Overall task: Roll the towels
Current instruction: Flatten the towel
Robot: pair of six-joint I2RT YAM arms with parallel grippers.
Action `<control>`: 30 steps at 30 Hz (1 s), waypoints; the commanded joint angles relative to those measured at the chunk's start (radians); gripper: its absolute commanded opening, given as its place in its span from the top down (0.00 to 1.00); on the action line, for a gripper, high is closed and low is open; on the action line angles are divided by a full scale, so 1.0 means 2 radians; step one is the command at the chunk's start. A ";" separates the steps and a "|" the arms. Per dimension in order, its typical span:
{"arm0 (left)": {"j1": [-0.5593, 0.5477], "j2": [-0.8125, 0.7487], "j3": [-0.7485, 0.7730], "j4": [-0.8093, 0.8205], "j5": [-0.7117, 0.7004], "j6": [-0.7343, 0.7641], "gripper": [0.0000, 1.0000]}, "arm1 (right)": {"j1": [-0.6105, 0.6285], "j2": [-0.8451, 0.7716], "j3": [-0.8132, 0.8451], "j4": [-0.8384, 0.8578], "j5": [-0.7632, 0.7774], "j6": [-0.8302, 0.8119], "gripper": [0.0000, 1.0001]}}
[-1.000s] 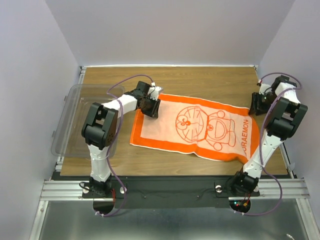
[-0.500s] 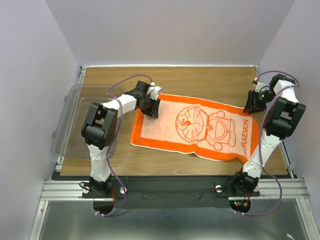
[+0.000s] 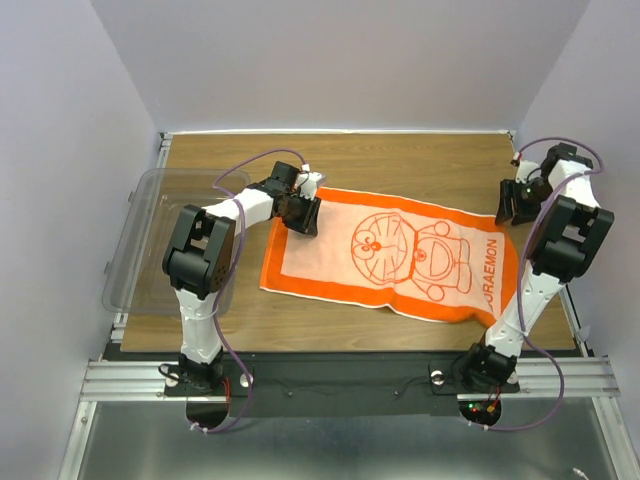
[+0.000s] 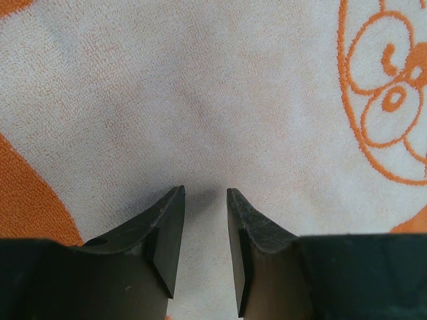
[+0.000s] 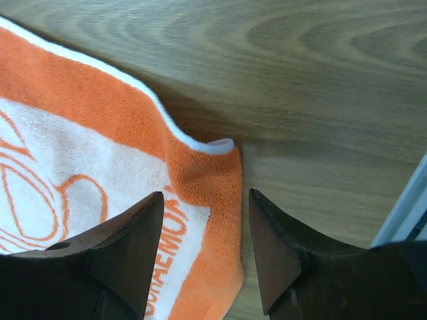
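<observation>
Rolling not begun: towel (image 3: 390,255) lies flat, unrolled, mid-frame on worktop (image 3: 400,160).
Left gripper (image 4: 204,197) narrow, nothing pinched, at towel's upper-left end; right gripper (image 5: 203,195) wide, empty, above upper-right corner. Entire roll remains.

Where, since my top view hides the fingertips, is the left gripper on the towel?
Observer: The left gripper is over the towel's white panel, with the cat outline off to one side. Its jaws stand a little apart, and flat cloth shows between them.
Operator: And the right one, is it on the cloth too?
Observer: The right gripper is open, with a finger on either side of the towel's corner. The tip of that corner curls up.
</observation>
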 commanded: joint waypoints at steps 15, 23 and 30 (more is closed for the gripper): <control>0.002 -0.019 0.014 0.003 0.006 -0.003 0.57 | 0.033 -0.057 -0.045 -0.041 -0.117 -0.021 0.99; 0.001 -0.017 0.014 0.001 0.003 -0.002 0.57 | 0.145 -0.174 -0.234 0.041 -0.030 -0.001 0.82; 0.002 -0.011 0.020 -0.004 0.004 -0.001 0.57 | 0.163 -0.208 -0.257 -0.019 -0.092 -0.043 0.55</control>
